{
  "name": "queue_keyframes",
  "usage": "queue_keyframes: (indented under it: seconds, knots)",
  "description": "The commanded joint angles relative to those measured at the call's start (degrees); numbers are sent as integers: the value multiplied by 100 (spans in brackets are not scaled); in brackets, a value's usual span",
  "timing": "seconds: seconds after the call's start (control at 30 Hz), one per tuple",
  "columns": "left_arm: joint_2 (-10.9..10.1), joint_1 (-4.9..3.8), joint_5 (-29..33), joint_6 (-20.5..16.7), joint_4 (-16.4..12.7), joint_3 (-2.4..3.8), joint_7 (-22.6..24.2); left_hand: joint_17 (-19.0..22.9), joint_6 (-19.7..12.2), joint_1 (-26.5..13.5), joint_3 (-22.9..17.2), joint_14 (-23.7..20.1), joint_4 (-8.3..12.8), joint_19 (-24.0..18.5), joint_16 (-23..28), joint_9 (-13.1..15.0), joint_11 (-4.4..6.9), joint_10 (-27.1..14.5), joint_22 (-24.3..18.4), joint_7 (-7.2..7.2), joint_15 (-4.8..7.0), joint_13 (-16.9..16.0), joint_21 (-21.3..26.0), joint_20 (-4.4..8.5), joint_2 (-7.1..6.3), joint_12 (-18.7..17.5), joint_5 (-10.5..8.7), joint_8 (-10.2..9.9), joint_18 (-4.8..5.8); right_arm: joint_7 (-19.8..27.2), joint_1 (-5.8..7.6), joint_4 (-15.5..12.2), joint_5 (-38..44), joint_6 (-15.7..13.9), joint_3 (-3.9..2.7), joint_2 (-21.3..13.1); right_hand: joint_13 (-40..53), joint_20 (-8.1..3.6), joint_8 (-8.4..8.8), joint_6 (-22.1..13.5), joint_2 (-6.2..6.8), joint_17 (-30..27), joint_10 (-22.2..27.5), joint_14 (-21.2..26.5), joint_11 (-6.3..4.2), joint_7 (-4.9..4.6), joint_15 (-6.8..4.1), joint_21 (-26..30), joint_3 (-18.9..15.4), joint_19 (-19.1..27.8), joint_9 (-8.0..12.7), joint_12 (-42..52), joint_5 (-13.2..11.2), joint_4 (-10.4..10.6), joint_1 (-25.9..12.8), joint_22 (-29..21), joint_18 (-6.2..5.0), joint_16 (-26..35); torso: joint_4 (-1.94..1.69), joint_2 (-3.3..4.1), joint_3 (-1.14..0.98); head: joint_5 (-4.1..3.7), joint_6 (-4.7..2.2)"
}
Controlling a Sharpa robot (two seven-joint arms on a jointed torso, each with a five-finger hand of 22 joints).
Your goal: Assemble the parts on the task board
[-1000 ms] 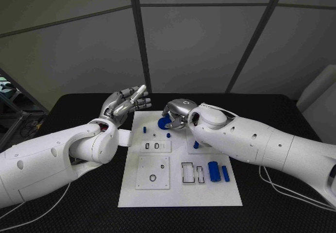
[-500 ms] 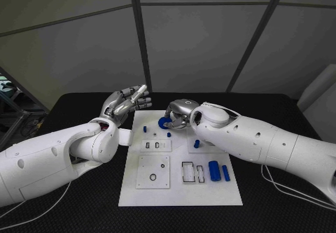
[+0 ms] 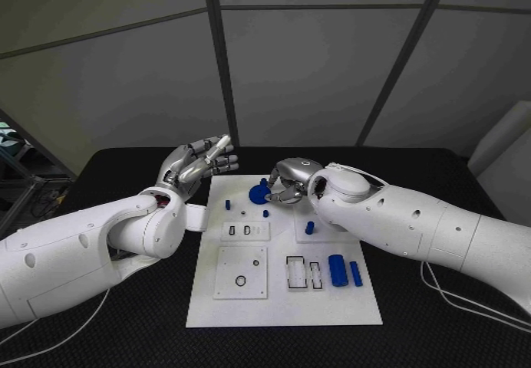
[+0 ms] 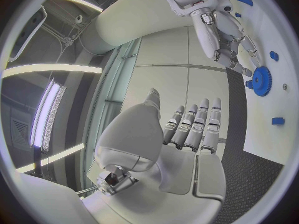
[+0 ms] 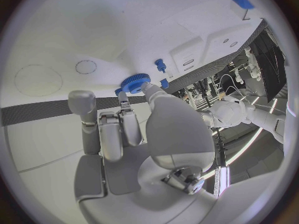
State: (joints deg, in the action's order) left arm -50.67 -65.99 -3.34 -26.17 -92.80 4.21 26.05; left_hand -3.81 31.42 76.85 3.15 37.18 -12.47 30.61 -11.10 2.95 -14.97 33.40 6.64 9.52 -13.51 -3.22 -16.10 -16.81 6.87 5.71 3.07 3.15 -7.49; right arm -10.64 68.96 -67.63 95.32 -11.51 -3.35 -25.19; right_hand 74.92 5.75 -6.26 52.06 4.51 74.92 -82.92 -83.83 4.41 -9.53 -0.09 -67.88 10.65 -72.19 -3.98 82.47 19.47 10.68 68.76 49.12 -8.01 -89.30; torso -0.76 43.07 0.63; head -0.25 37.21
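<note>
The white task board (image 3: 282, 303) lies in the middle of the black table. My right hand (image 3: 288, 180) is over the board's far end and has its fingertips beside the rim of a blue gear (image 3: 259, 192); the gear lies flat on the board. The same gear (image 5: 133, 82) shows at my fingertips (image 5: 124, 100) in the right wrist view, and the gear (image 4: 261, 80) shows under the right hand (image 4: 227, 37) in the left wrist view. My left hand (image 3: 200, 163) is raised beside the board's far left corner, fingers straight and apart, holding nothing.
Small blue pegs (image 3: 228, 205) (image 3: 265, 213) (image 3: 310, 227) stand on the board's far half. A blue cylinder (image 3: 338, 270) and a blue bar (image 3: 356, 273) lie near its right edge, beside rectangular slots (image 3: 297, 271). A plate with a ring recess (image 3: 242, 272) sits near left.
My right hand has shifted slightly right and away from the gear. The left hand has stayed put.
</note>
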Motion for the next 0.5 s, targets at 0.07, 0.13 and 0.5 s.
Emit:
queue_keyframes:
  seconds: [0.07,0.13,0.5]
  knots:
    - [-7,-10,-51,76,-8,5,22,2,-48,24,-21,-38,29,-35,31,-8,-15,-40,-7,721,-12,5,32,18,11,-40,31,-21,47,6,15,-263,33,-558,-5,-213,574,50,4,-11,4,1410,-7,-594,28,-12,42,-27,45,5,-5,28,89,-45,90,8,74,-28,-8,-7,-1,-5,-24]
    - [-13,-10,-51,75,-10,5,22,2,-49,25,-24,-39,31,-35,31,-8,-15,-40,-7,721,-12,5,32,18,12,-40,31,-21,47,59,14,-428,52,-782,-6,-375,582,50,-8,12,12,1406,-15,-592,25,-9,40,-30,58,2,-10,34,135,-56,115,11,74,-26,-6,-3,2,-5,-37]
    - [-75,-9,-51,80,-30,5,20,2,-44,36,-37,-40,47,-35,30,-7,-15,-33,-9,719,-12,4,32,18,13,-39,30,-21,47,521,19,-1181,-1104,-762,-17,-1590,559,2,-50,108,176,1262,-11,-557,-48,73,-22,45,135,63,-18,10,-247,-294,533,-104,53,41,60,-23,-8,15,-81]
